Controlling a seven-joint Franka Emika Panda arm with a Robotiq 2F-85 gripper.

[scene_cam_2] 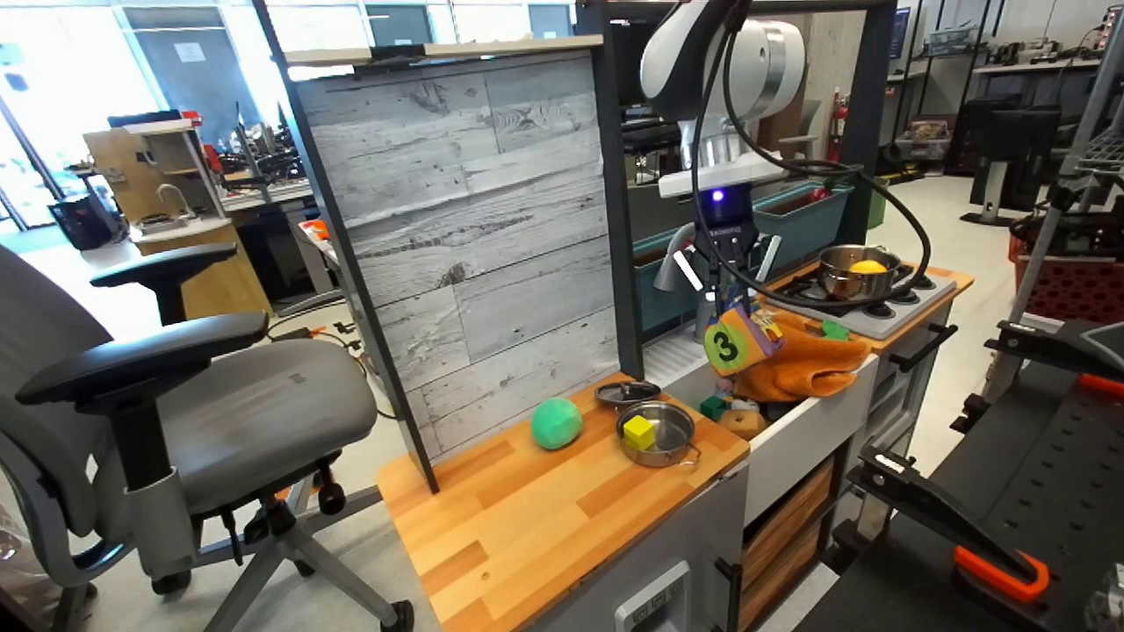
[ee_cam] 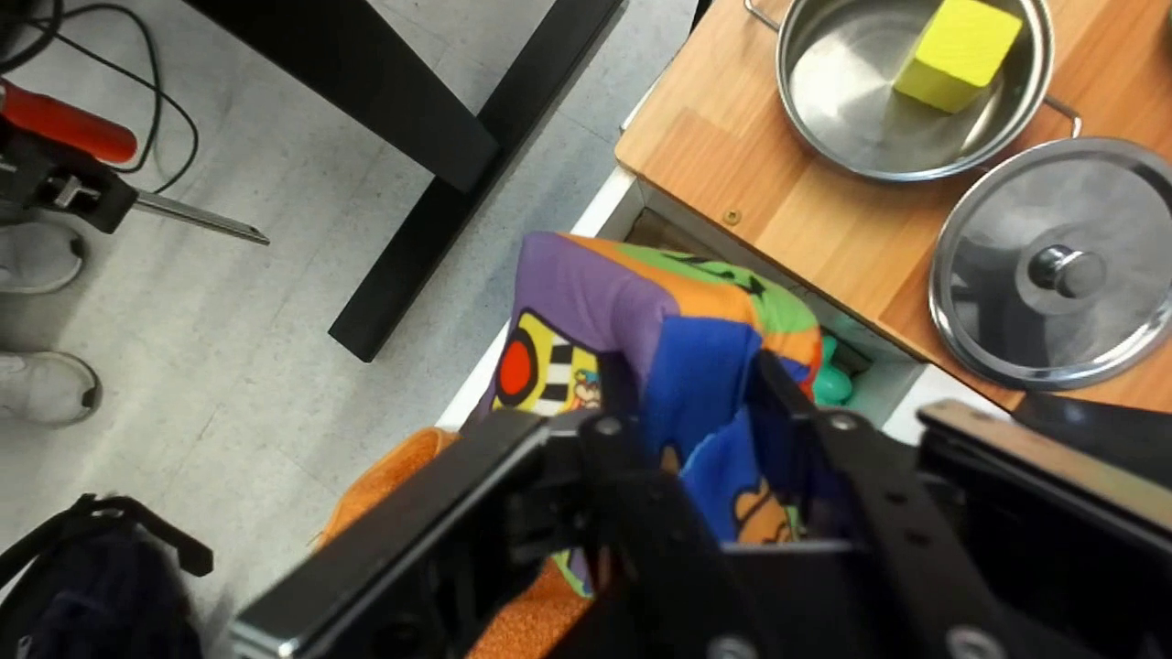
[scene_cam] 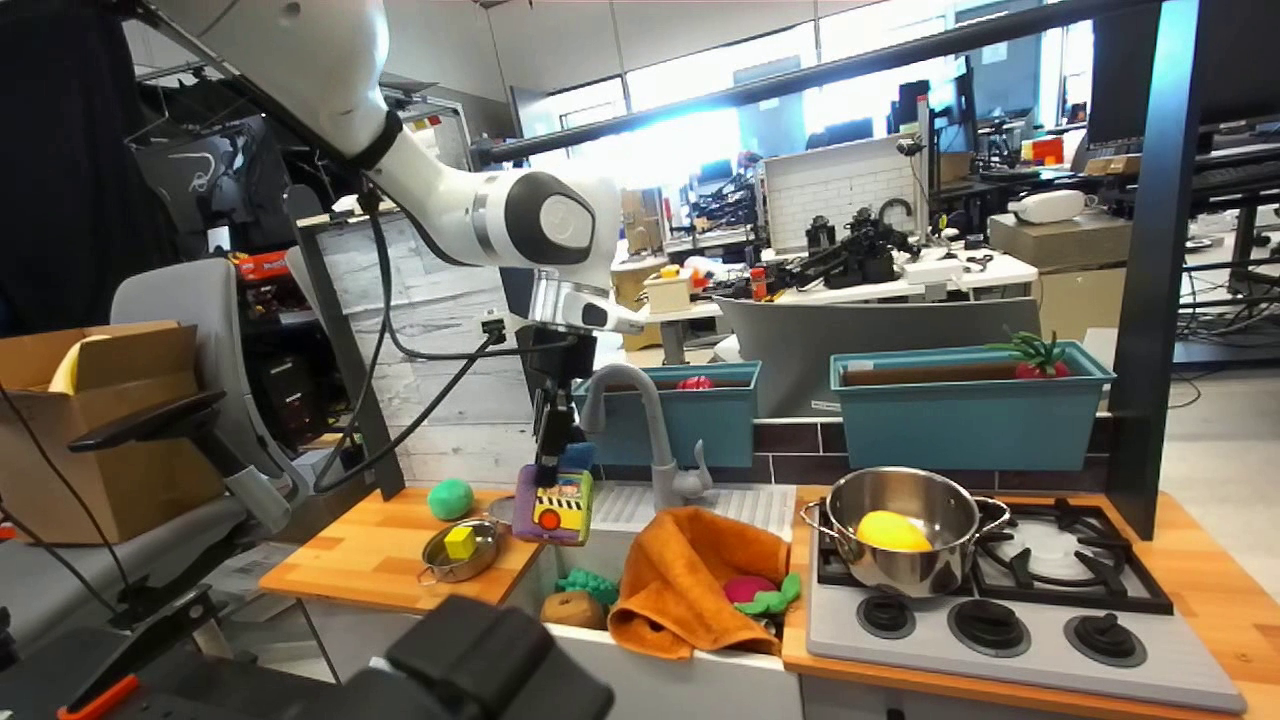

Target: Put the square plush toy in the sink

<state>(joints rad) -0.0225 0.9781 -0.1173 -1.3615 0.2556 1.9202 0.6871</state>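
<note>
The square plush toy [scene_cam: 553, 508] is a soft cube with purple, yellow, green, orange and blue faces; a green face with a black 3 shows in an exterior view [scene_cam_2: 727, 348]. My gripper [scene_cam: 553, 470] points down and is opening around its blue upper part. In the wrist view the fingers [ee_cam: 693, 371] are on both sides of the toy [ee_cam: 595, 284]. The toy hangs tilted above the left part of the sink [scene_cam_2: 808, 430], as seen in an exterior view. The sink's inner wall [ee_cam: 895, 389] shows beyond it. The toy's underside is hidden in the wrist view.
The grey tap [scene_cam: 650, 420] rises close to the gripper. An orange cloth [scene_cam: 690, 575], a tan round toy [scene_cam: 573, 609] and teal toys [scene_cam: 588, 584] lie in the sink. A small pan [scene_cam_2: 657, 433], lid [scene_cam_2: 627, 392] and green ball [scene_cam_2: 556, 423] stand on the wooden counter.
</note>
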